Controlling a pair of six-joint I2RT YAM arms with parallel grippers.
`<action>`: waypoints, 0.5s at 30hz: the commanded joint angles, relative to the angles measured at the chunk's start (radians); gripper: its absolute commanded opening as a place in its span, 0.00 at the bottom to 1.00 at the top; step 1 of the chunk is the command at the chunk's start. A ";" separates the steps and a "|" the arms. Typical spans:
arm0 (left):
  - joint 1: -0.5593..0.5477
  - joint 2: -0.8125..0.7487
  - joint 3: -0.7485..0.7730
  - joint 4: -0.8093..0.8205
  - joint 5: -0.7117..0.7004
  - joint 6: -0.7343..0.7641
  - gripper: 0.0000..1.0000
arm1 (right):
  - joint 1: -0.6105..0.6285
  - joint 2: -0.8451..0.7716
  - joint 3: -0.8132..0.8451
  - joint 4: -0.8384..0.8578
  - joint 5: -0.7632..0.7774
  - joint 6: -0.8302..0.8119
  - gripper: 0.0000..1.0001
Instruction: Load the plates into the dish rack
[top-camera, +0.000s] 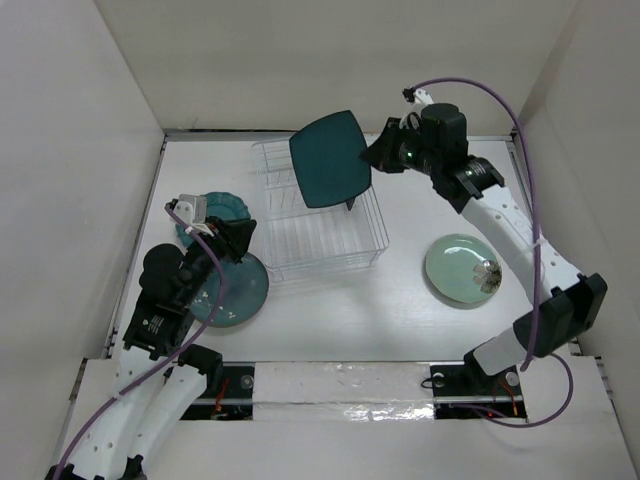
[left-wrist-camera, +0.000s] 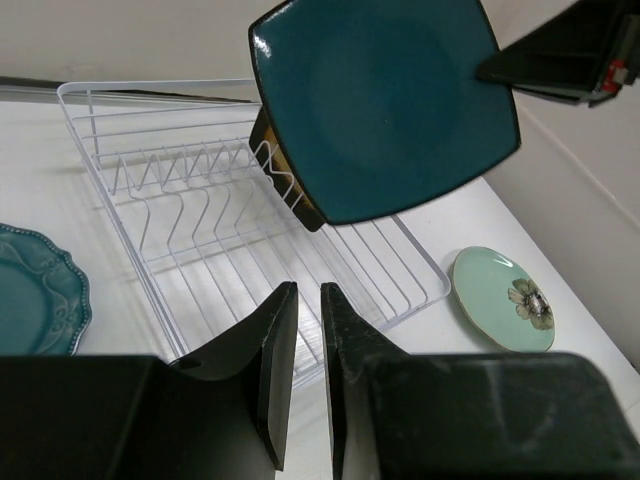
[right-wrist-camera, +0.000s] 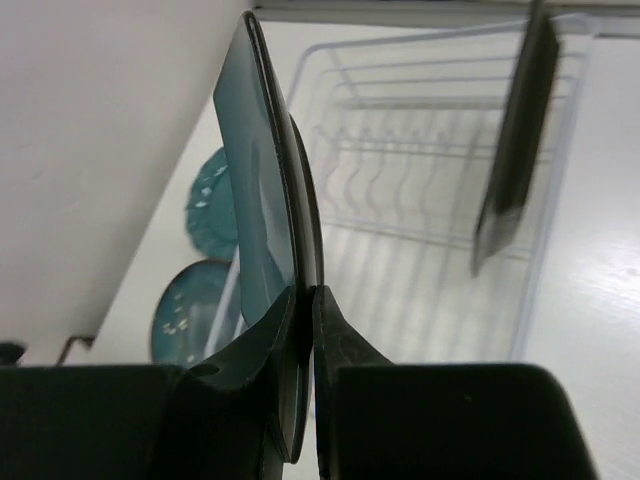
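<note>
One black plate (right-wrist-camera: 512, 140) already stands in the dish rack (top-camera: 330, 248). Right gripper (top-camera: 378, 152) pinches the square teal plate (top-camera: 330, 158) by its edge, above the rack's far end. Left gripper (left-wrist-camera: 300, 370) nearly closed, empty. Green plate (top-camera: 462, 268) at right, two teal plates near left, all unloaded.

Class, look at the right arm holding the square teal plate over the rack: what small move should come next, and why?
Probably lower the square teal plate edge-first into a free slot of the dish rack. The right tool pinches its rim and holds it upright above the ribs, beside a dark plate already standing there.
</note>
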 joint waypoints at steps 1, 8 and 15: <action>0.003 0.007 0.045 0.032 0.006 -0.002 0.13 | -0.004 0.024 0.182 0.021 0.164 -0.081 0.00; 0.003 0.012 0.043 0.032 0.011 -0.002 0.14 | 0.005 0.145 0.333 -0.077 0.418 -0.140 0.00; 0.003 0.018 0.042 0.032 0.017 -0.003 0.14 | 0.082 0.251 0.440 -0.143 0.665 -0.221 0.00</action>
